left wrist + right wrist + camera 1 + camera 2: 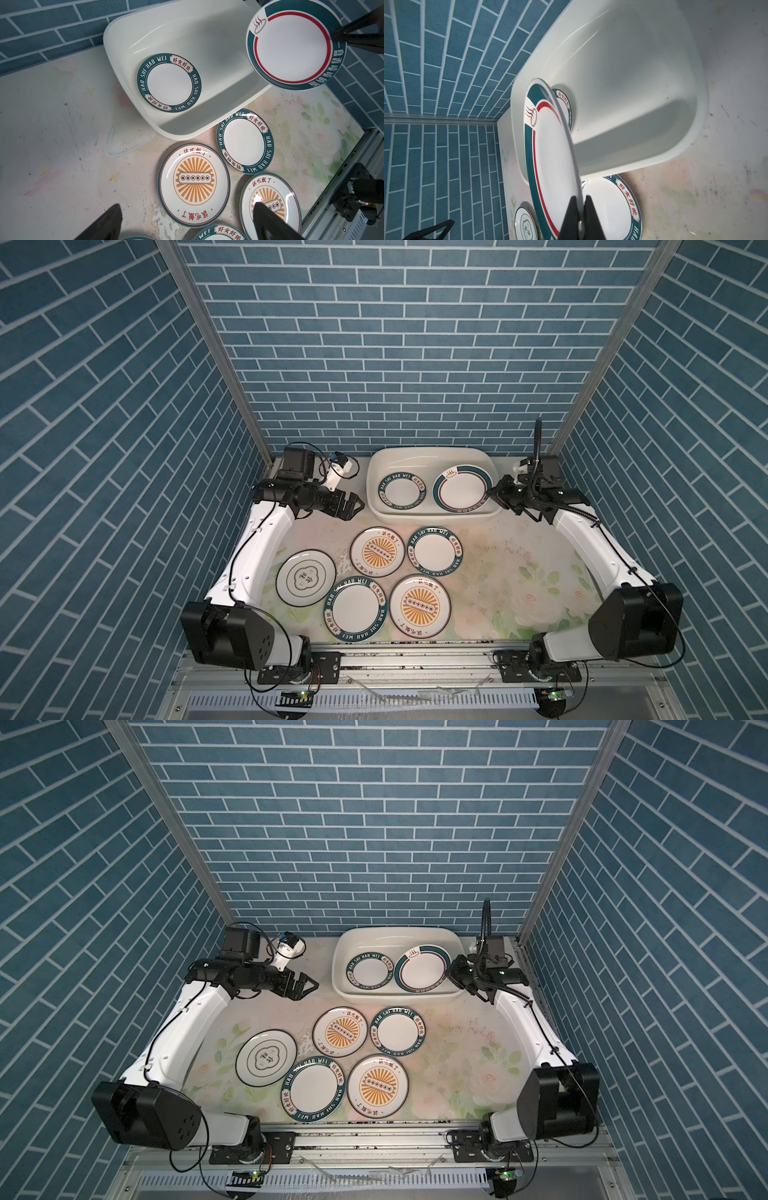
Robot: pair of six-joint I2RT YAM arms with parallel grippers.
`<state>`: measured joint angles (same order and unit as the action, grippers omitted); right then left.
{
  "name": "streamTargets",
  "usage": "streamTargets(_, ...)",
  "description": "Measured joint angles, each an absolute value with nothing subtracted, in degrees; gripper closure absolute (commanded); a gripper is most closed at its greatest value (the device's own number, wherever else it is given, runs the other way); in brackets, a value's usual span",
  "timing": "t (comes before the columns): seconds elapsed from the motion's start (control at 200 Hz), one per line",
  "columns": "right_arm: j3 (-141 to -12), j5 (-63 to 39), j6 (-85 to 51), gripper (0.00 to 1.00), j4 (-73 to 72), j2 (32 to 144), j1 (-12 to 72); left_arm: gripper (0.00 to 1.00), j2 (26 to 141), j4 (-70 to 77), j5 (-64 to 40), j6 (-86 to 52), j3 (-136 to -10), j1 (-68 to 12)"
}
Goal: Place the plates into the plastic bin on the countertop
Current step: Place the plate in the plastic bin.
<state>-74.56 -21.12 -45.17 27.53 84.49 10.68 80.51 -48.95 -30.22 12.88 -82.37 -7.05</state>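
Right tool (581, 200) is pressed onto the edge of a round white plate with a teal and red ringed border (461, 488), holding it tilted over the right half of the large cream-white rectangular plastic bin (432, 450), which stands at the far side of the pale flower-printed counter (523, 560). A white plate with a teal lettered rim (402, 490) lies flat inside the bin at its left. Left tool (356, 506) hangs near the bin's left end, fingers spread wide. In front of the bin, five plates lie on the counter: a black-rimmed cloud-emblem plate (305, 578), an orange sunburst plate (377, 552), a teal lettered plate (435, 551), a second lettered plate (356, 609) and a second sunburst plate (420, 605).
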Motion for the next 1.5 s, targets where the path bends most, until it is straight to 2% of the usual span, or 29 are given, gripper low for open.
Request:
streamTargets(0.7, -108.3, -22.6, -44.9, 0.98, 21.8, 125.0, 21.0, 0.00, 80.1, -48.5, -29.2, 12.6, -82.1, -6.0)
streamTargets(1.035, -112.5, -25.3, -44.5, 0.97, 22.5, 133.2, 22.0, 0.01, 78.4, -47.7, -29.3, 12.1, -81.6, -5.8)
streamTargets(1.5, -116.6, -26.7, -43.9, 0.96, 24.9, 137.1, 22.0, 0.01, 78.5, -47.2, -29.8, 11.7, -81.6, -5.8)
